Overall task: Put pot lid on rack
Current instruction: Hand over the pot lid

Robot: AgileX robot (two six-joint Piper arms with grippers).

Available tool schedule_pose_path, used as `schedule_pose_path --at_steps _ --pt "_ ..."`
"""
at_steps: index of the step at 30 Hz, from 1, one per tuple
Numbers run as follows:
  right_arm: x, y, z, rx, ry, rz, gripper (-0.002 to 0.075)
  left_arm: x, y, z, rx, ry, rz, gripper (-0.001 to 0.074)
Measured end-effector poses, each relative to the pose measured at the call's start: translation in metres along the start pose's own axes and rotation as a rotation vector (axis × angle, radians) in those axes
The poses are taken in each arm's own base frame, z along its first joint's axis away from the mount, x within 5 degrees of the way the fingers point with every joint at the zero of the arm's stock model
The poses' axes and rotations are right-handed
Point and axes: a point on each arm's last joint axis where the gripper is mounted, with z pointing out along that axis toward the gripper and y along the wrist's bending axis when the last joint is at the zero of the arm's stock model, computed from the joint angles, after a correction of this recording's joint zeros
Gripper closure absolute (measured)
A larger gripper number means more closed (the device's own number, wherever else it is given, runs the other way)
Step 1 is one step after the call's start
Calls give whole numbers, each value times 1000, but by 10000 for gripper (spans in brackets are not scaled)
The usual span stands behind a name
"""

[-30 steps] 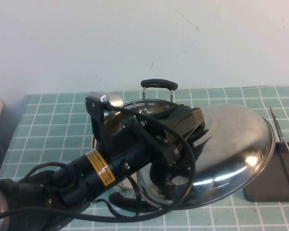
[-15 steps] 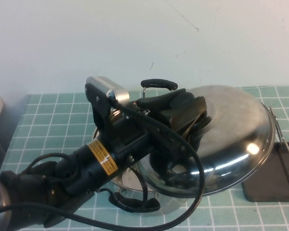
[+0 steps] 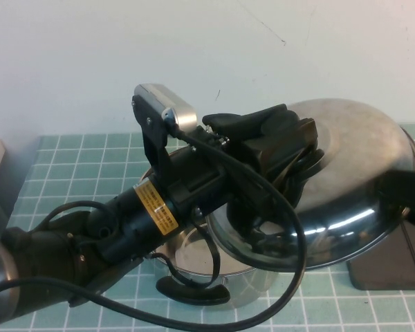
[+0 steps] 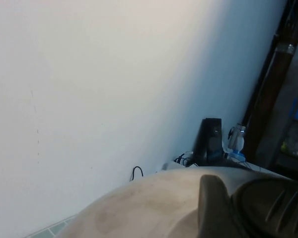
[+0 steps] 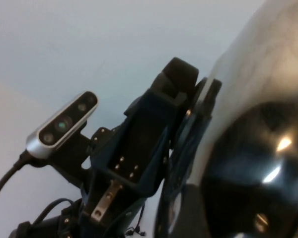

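At the far left of the high view lies the green table (image 3: 76, 162) with its white grid lines, a flat tiled pattern under a plain white wall. From the lower left corner the left arm (image 3: 104, 232) rises toward the centre; it is black, with a yellow label and loose black cables, and a silver camera box sits on its wrist. Below it, in the lower middle of the frame, stands the pot (image 3: 194, 259), a round steel body with a black handle at the near side.

The left gripper (image 3: 297, 155) is in the middle of the frame, black and blocky. It is closed on the centre of the pot lid (image 3: 363, 173), where the knob is, but the knob itself is hidden by the fingers. The pot lid is a round dome of shiny steel with bright reflections, held in the air and tilted, to the right of the hand and above the pot's right part.

At the right edge a dark blurred shape is the right gripper (image 3: 408, 190), just beside the lid's rim; I cannot tell its fingers' state. Under the lid, in the lower right, the dark grey tray of the rack (image 3: 394, 273) shows partly.
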Motion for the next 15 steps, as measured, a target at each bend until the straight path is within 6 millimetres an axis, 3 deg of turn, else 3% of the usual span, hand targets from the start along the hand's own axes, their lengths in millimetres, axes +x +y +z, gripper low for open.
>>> schedule_pose_path --at_steps 6,10,14,15 --pt "-31 -4 26 -47 68 -38 268 2 -3 0 28 24 9 413" --pt "-47 0 36 -102 88 -113 408 3 -3 0 33 29 11 414" --pt "-48 9 37 -168 99 -172 600 4 -1 0 17 34 2 407" --pt "-49 11 36 -179 101 -195 613 5 0 0 15 35 -2 388"
